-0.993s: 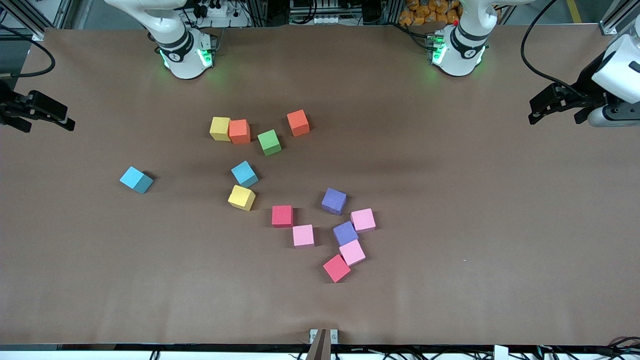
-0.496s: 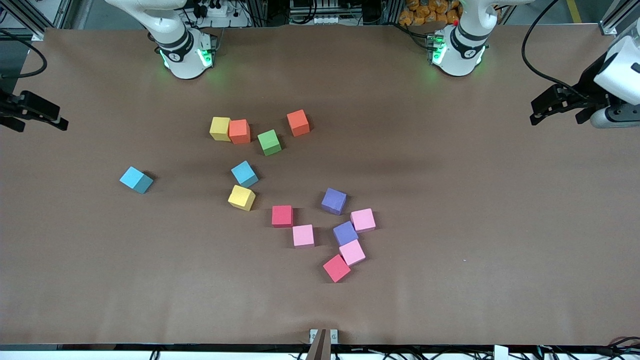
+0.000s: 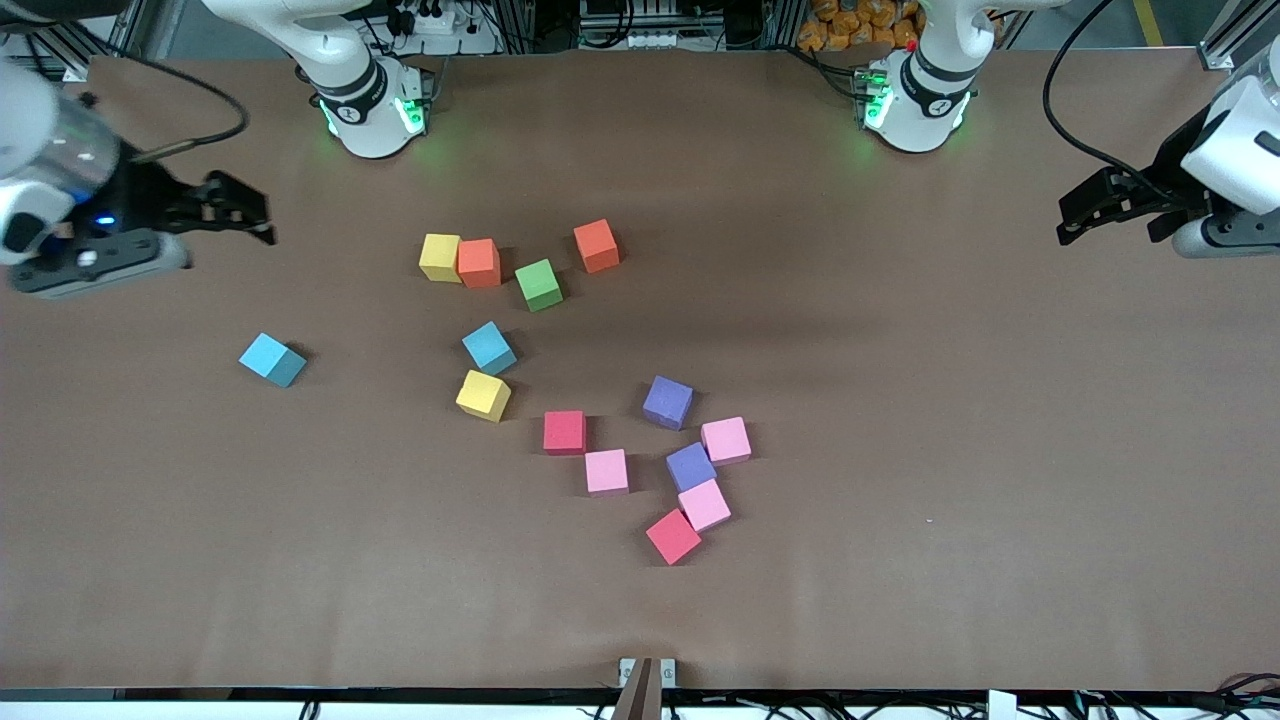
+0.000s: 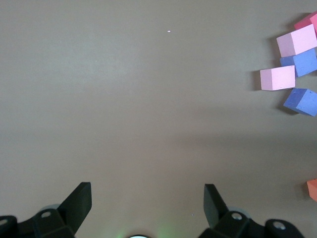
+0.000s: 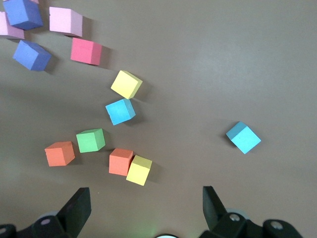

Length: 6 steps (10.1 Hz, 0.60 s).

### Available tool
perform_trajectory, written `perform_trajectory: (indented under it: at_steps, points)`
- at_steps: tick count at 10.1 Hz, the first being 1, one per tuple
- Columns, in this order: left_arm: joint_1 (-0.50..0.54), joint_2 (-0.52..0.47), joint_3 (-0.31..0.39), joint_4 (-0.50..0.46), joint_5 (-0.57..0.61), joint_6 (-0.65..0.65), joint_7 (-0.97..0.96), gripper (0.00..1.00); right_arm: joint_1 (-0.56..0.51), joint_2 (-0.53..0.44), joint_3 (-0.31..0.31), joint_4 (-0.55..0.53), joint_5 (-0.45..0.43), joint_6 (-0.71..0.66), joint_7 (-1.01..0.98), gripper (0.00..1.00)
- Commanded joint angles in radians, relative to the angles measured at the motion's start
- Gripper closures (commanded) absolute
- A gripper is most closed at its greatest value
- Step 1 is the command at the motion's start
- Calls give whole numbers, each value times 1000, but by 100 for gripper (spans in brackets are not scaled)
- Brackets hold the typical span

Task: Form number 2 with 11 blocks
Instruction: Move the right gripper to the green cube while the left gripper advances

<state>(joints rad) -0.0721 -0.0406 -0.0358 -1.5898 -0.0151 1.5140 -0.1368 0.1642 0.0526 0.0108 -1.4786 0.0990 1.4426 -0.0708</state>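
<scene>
At the upper left of the front view we see the right gripper [image 3: 250, 215] hanging above the bare table [image 3: 1000, 420] at the right arm's end, its fingers spread wide and holding nothing. Lower down sits a lone light blue block [image 3: 272, 360], well apart from the rest. Toward the middle we find a yellow block [image 3: 440, 257] touching an orange block [image 3: 479, 263], then a green block [image 3: 539, 284] and a second orange block [image 3: 596, 245]. Below these lie another light blue block [image 3: 489, 347] and a second yellow block [image 3: 484, 395], almost touching. Lower centre holds a loose cluster: a red block [image 3: 565, 432], a pink block [image 3: 607, 471], two purple blocks [image 3: 668, 402], two more pink ones and a second red block [image 3: 673, 537]. We see no number 2 formed; the blocks lie scattered. At the right edge the left gripper [image 3: 1085, 215] waits above the table, also wide open and empty.
</scene>
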Motion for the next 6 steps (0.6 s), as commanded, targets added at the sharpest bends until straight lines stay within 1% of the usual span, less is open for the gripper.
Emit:
perform_trajectory:
  at_steps: [1, 2, 3, 4, 5, 6]
  points:
    - [8, 46, -4, 17, 17, -24, 17, 0, -8, 10, -3, -18, -24, 33, -6, 0]
    - [-3, 47, -7, 20, 20, -26, 8, 0, 4, 109, -2, -29, -9, 60, -14, 0]
    - [-8, 56, -9, 22, 18, -21, 14, 0, 44, 177, 0, -48, -19, 73, -6, 0]
    - [-9, 77, -19, 21, 1, -20, 19, 0, 84, 187, -3, -45, -72, 78, 12, 0]
    - [-12, 94, -29, 16, -47, -20, 26, 0, 95, 203, -2, -67, -74, 114, 12, 0]
    - [-27, 106, -51, 10, -74, -21, 35, 0, 116, 194, 0, -110, -74, 142, 14, 0]
